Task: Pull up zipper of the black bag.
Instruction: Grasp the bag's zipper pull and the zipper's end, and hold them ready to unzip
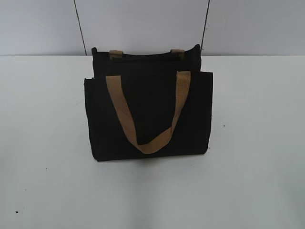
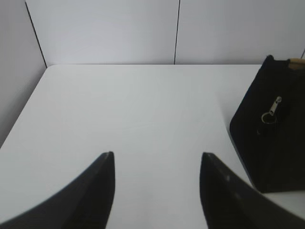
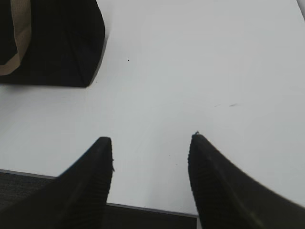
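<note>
The black bag (image 1: pixel 147 114) stands upright on the white table, its front tan handle hanging down over the front panel. In the left wrist view the bag's end face (image 2: pixel 274 143) is at the right, with the small silver zipper (image 2: pixel 271 112) and its ring pull hanging on it. My left gripper (image 2: pixel 157 155) is open and empty, well to the left of the bag. In the right wrist view the bag's corner (image 3: pixel 62 43) is at the top left. My right gripper (image 3: pixel 151 139) is open and empty over the table's front edge. Neither gripper shows in the exterior view.
The white table (image 1: pixel 257 157) stretches on all sides of the bag. Grey wall panels (image 1: pixel 143 24) stand behind it. The table's front edge (image 3: pixel 143 207) runs under my right gripper. A side wall (image 2: pixel 14 71) borders the table on the left.
</note>
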